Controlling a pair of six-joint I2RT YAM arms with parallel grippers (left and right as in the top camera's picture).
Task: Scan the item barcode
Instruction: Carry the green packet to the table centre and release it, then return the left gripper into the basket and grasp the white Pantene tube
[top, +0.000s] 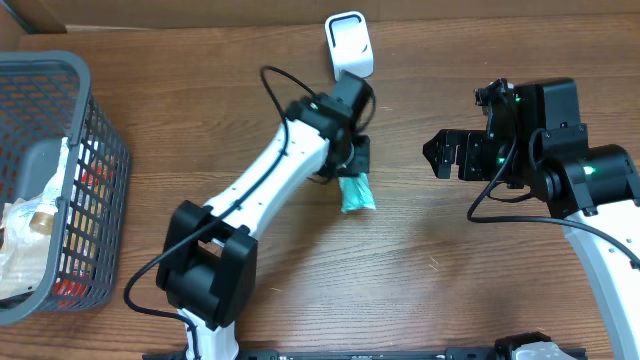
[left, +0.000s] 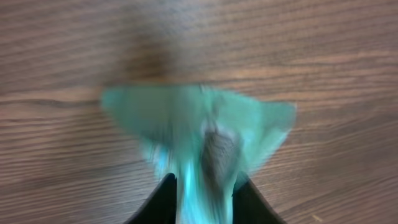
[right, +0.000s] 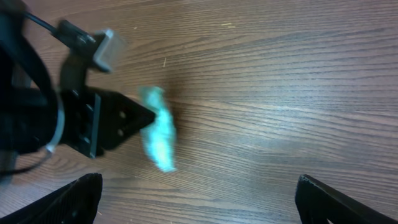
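While the left gripper (top: 357, 165) sits near the centre of the overhead frame, a teal packet (top: 357, 192) hangs between its fingers (left: 163, 202), over the table (top: 430, 290). Blur hides whether they clamp it. Right of centre, the right gripper (top: 438, 157) stands wide open and empty. A white scanner (top: 349, 44) stands at top centre.

Packet (top: 356, 192) teal; scanner (top: 349, 44) white; basket (top: 95, 130) grey mesh; table (top: 450, 270) brown wood-grain; left arm (top: 265, 170) white, black joints.
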